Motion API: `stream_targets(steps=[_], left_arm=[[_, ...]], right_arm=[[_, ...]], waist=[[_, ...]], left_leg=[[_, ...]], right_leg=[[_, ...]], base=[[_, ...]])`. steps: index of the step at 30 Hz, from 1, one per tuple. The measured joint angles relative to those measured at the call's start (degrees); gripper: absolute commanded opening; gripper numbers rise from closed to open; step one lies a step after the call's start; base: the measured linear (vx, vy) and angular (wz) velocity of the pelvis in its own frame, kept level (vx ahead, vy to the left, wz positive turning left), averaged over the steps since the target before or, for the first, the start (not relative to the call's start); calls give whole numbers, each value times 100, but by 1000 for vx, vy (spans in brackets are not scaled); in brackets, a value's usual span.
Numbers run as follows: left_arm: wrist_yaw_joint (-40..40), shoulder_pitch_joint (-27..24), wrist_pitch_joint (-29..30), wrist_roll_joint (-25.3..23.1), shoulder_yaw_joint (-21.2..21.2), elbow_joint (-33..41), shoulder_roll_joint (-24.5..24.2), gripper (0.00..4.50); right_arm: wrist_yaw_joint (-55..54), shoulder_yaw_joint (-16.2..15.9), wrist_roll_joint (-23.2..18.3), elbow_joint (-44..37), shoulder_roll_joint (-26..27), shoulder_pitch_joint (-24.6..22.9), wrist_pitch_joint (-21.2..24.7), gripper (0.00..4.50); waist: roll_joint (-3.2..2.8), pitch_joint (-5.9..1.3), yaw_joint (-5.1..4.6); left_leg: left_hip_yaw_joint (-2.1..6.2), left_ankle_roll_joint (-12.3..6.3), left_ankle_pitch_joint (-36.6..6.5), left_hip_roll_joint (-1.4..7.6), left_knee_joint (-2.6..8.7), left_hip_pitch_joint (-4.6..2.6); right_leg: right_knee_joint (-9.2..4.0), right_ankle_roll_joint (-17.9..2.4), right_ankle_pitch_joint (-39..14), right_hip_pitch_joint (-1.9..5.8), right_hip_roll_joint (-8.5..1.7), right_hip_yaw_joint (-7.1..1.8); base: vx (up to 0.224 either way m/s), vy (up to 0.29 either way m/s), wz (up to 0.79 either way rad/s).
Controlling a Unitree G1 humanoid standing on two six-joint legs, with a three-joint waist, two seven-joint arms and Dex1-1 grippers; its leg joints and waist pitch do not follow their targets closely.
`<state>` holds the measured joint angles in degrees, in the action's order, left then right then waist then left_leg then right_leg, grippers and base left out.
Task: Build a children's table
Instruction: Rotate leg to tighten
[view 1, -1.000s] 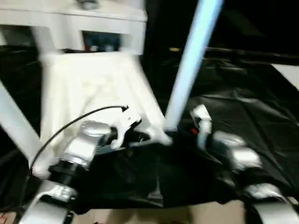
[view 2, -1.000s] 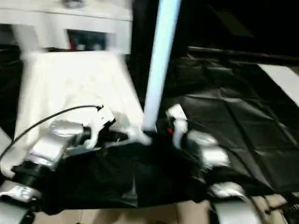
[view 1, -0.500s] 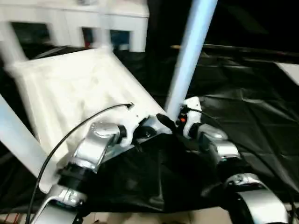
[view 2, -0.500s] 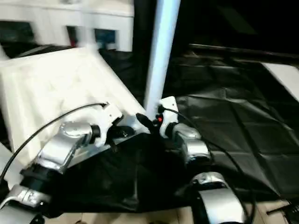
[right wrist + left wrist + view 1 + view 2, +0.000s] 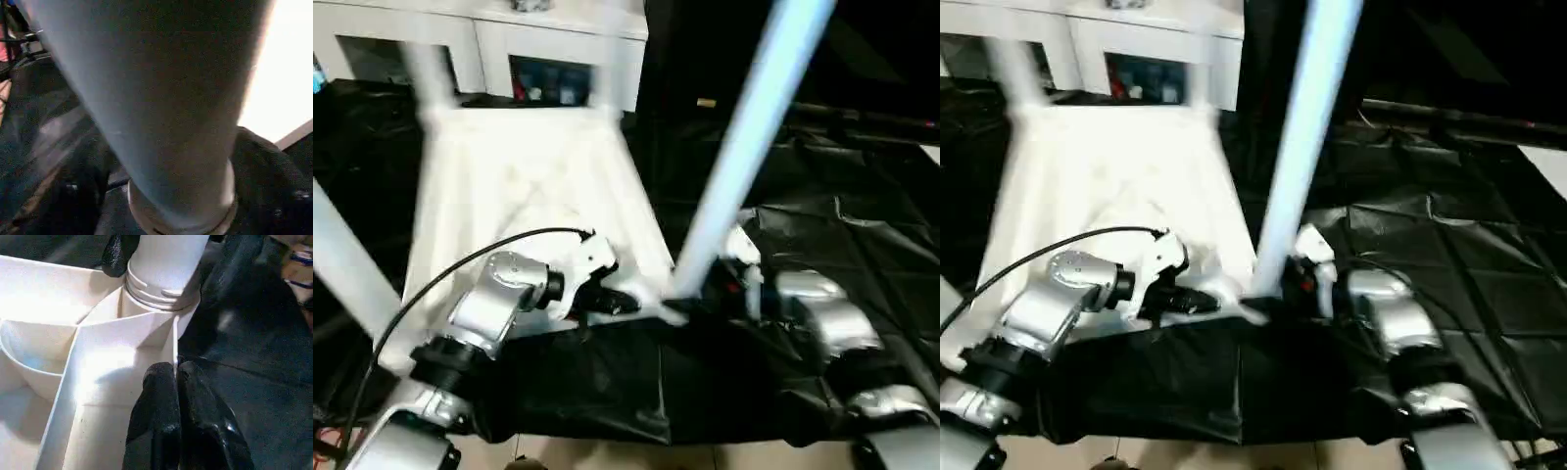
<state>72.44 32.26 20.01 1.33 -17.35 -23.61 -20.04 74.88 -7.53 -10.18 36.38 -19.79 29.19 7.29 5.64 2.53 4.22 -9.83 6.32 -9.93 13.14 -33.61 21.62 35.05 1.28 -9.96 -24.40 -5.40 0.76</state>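
White plastic: tabletop lies underside up on black sheeting, ribs and corner pockets showing in the left wrist view.
Landmark: near-right corner socket of the tabletop; all places below are given from it.
Leg in hand: tapered white tube leg stands in this socket, long axis rising up and away, leaning a little off upright; its ringed base sits at the socket mouth.
Other legs: two more stand at the far corners, one at the near-left corner.
Right tool: just right of the socket, black fingers set wide on either side of the leg base; whether they press the tube I cannot tell.
Left tool: just left of the socket, fingers pressed together, tips on the rib edge of the tabletop, pinching it.
Key relation: leg base lies between the two tools; right arm is the nearer one to it.
Judgement: leg probably not fully seated; next move likely a twist or push along the leg axis, left tool bracing the tabletop.
Risk: lean may bind the base.
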Motion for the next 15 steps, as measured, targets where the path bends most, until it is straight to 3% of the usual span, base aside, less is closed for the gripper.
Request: stream_targets(steps=[10, 15], left_arm=[[220, 90, -140, 55, -46, -195, -69, 0], [13, -33, -79, 30, 103, -62, -158, 0]], right_arm=[[2, -23, -3, -141, 10, -32, 223, 266], [-519, 106, 19, 4, 343, -21, 105, 257]], waist=[[-1, 0, 1], [3, -2, -93]], left_leg=[[3, 2, 1, 7, 2, -5], [1, 5, 2, 22, 4, -26]], right_leg=[[10, 1, 4, 4, 3, 4], [20, 1, 4, 15, 11, 9]], base=[[0, 0, 0], [0, 0, 0]])
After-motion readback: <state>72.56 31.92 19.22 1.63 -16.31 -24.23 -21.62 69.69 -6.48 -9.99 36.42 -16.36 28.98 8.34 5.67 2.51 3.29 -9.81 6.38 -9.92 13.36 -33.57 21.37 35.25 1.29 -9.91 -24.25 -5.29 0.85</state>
